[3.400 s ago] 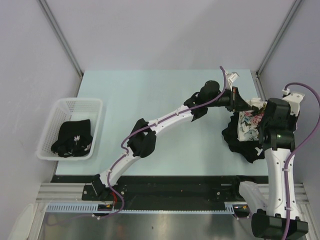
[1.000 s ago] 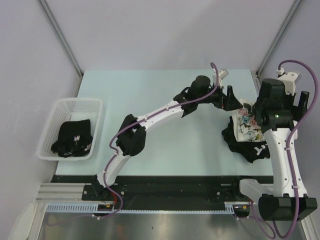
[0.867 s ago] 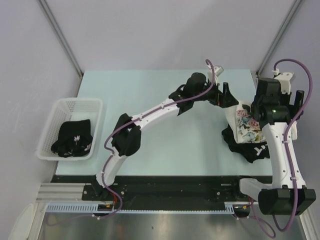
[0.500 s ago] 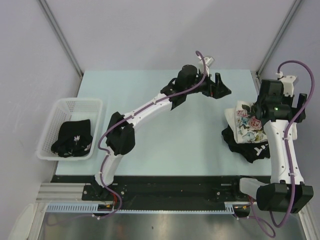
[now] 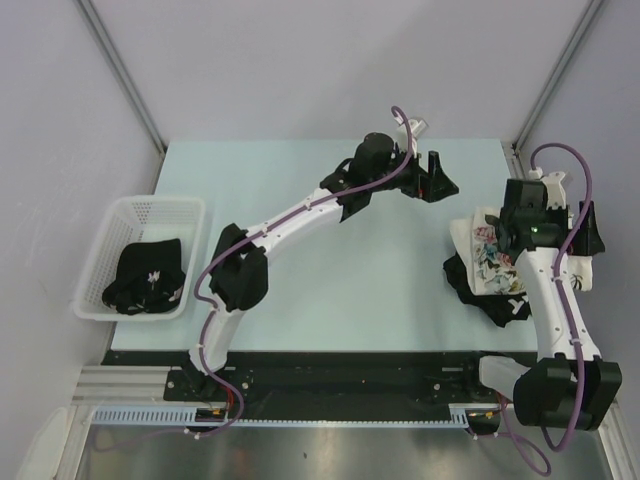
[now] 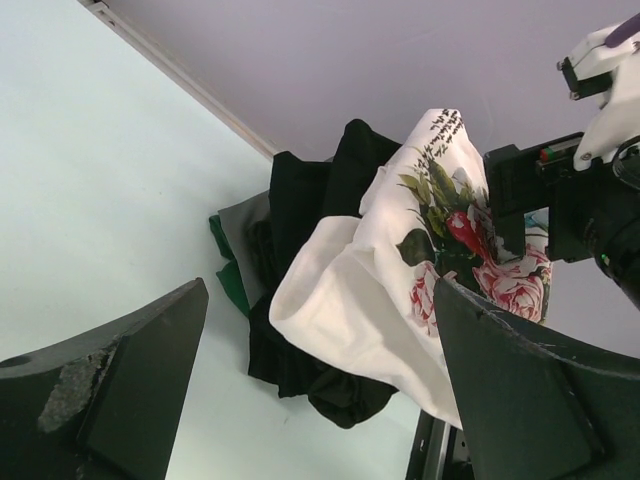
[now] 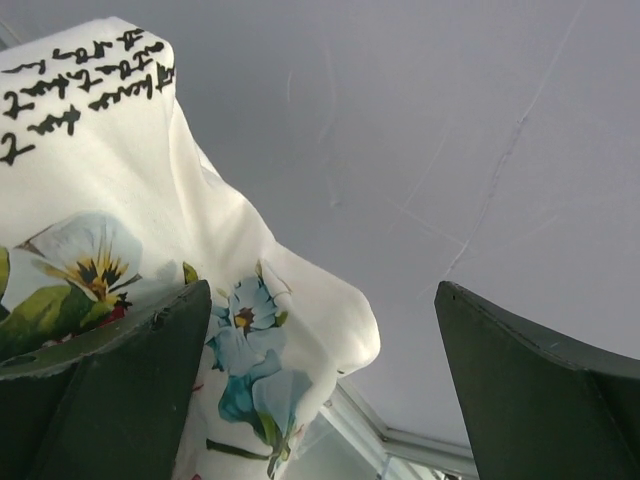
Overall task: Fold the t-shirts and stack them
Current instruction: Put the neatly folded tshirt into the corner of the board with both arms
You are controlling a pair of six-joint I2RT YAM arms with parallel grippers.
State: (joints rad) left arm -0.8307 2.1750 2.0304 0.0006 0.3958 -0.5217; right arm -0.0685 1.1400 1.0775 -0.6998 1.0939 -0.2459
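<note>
Cream shirt (image 5: 488, 250) with a flower print lay draped over crumpled black shirts (image 5: 468, 285) at the right edge of the table (image 5: 330, 270). Right claw (image 7: 320, 292) hung close by it, jaws spread wide, gripping nothing. Left claw (image 6: 320, 287), equally wide and empty, hovered apart, facing the heap. 1 more black shirt (image 5: 148, 275) sat in the basket (image 5: 122, 214) at the left.

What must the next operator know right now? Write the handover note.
Left pincer: open, empty, over the far side of the table.
Right pincer: open, beside the cream t-shirt.
Cream t-shirt lies loosely on the black t-shirts at the table's right edge; another black t-shirt is in the basket.
Done: stack begun.
To do: tidy the stack, fold the basket shirt.
</note>
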